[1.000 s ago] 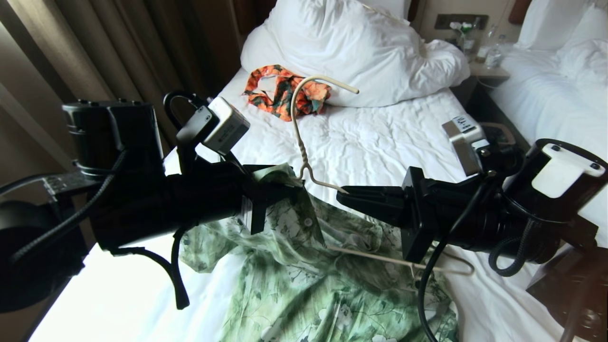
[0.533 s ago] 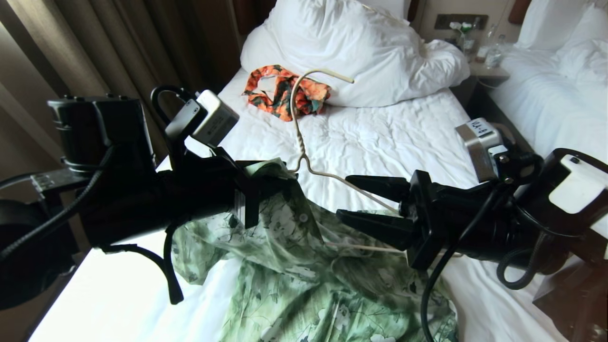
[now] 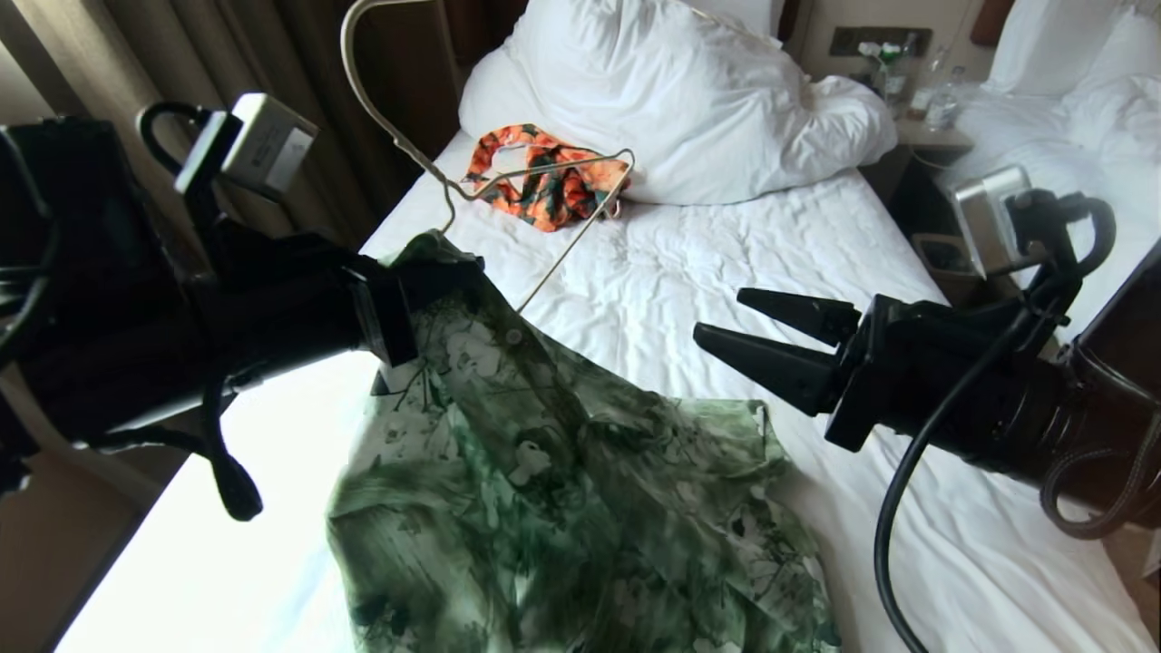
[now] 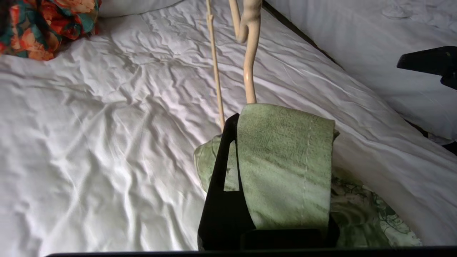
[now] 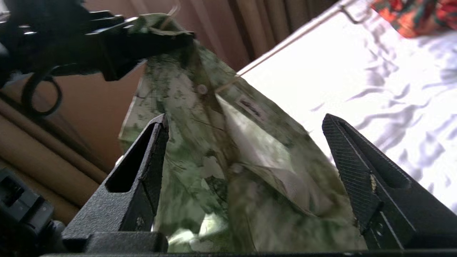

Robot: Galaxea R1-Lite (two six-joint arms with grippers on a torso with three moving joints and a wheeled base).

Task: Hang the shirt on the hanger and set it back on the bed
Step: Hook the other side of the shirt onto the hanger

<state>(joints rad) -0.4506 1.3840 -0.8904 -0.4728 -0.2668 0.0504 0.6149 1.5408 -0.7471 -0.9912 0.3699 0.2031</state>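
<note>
The green flower-print shirt hangs by its collar from my left gripper, which is shut on a fold of it, and its lower part trails on the bed. In the left wrist view the green fold drapes over the left gripper. The cream hanger sticks out of that pinched fold, hook up toward the curtain; its wire rises just past the fingertips. My right gripper hovers to the right of the shirt, open and empty. The shirt lies to the left of the right gripper.
An orange-and-green garment lies near the bulky white duvet and pillow at the bed's head. Brown curtains hang close on the left. A nightstand with bottles and a second white bed stand to the right.
My right gripper let go of the hanger, opened wide and drew back to the right. My left gripper rose and moved left, lifting shirt and hanger; the hanger swung hook-up toward the curtain.
</note>
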